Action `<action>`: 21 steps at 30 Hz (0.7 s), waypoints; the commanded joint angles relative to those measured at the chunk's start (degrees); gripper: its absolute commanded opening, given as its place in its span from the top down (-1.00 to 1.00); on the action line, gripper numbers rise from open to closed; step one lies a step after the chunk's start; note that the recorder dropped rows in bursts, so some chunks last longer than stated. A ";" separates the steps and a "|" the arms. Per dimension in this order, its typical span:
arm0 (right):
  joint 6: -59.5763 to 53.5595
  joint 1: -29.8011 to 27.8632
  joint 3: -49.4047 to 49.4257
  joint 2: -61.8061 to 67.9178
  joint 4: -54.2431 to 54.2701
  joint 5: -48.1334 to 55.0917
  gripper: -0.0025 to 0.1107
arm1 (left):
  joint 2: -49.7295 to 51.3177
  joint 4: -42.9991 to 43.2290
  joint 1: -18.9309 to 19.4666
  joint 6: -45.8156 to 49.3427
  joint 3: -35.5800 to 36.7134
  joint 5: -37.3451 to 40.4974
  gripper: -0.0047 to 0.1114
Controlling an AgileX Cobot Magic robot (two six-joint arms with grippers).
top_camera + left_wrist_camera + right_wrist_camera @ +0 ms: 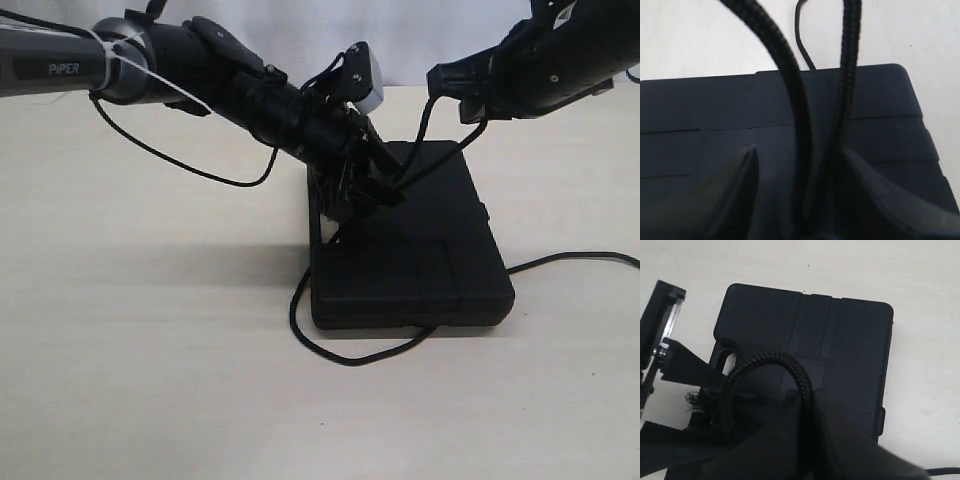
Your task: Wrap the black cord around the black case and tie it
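The black case [430, 260] lies flat on the table, its handle slot under the left arm. My left gripper [372, 192] hangs low over the case's handle end. Its fingers [737, 192] stand apart, open, and two strands of the black cord [796, 100] run up between them, one against a finger. My right gripper [438, 80] is raised behind the case and shut on the black cord [767, 359], which arcs from its tips [807, 396] down to the left gripper. A frayed knot [696, 402] shows beside the slot. Slack cord [300, 320] loops past the case's front corner.
More cord trails over the table at the right [585, 257]. A thin smooth robot wire [190, 168] sags under the left arm. The pale tabletop [140, 370] spreads around the case, with a white wall behind.
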 commanded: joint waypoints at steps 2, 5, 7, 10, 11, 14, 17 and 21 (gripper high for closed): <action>-0.41 0.00 -0.29 -0.43 0.42 0.04 0.79 | 0.51 -1.06 -1.27 0.32 -0.02 -0.71 0.14; -0.41 0.00 -0.29 -0.43 0.42 0.33 0.60 | 0.51 -1.06 -1.66 0.32 -0.02 -0.38 0.31; -0.41 0.00 -0.29 -0.43 0.42 1.39 0.43 | 0.51 -1.06 -1.66 0.32 -0.02 -0.38 0.57; -0.41 0.00 -0.29 -0.73 -0.80 4.96 0.18 | 0.51 -1.06 -1.66 0.19 -0.02 -0.38 0.92; -0.41 0.00 -0.29 -1.08 -2.92 6.23 0.11 | 0.51 -1.06 -1.66 -0.24 -0.02 -0.38 0.92; 0.14 -0.37 -0.29 -2.70 -10.10 10.02 0.03 | 0.51 -1.06 -1.66 -0.34 -0.02 -0.05 0.92; 0.14 -2.72 -0.29 -3.87 -12.71 13.83 0.05 | 0.51 -1.06 -1.54 -0.34 -0.02 0.12 0.92; -0.21 -7.03 2.03 -2.95 -13.83 17.22 0.05 | 0.39 -1.06 -0.63 -0.53 -0.02 2.31 0.92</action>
